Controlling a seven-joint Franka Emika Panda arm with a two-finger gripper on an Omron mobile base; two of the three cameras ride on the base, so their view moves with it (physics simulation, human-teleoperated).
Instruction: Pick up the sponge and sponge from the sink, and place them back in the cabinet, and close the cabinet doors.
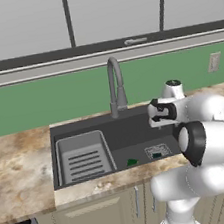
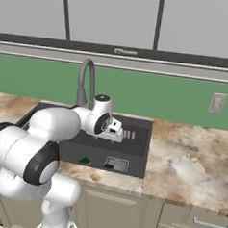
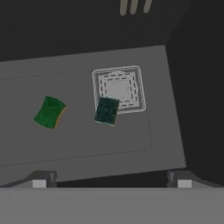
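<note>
We are hovering our gripper (image 3: 111, 178), jaws spread wide and empty, above the sink (image 3: 166, 78). One sponge (image 3: 50, 112) is lying at centre left of the hand view, the darker sponge (image 3: 106, 111) overlapping the drain grate (image 3: 119, 89) at centre.

Two sponges lie on the floor of the one sink (image 1: 75, 126): a brighter green sponge (image 3: 50, 112) out on the bare floor, and a darker green sponge (image 3: 106, 110) overlapping the edge of the single square drain grate (image 3: 119, 88) (both lie flat, green side up, well apart from each other). The basin also holds one light grey ribbed rack (image 1: 84, 157) at its left end, and one gooseneck faucet (image 1: 115, 85) rises from its back edge. On the green wall behind the counter there are two outlet plates (image 2: 217, 103), to the right of the sink.
</note>
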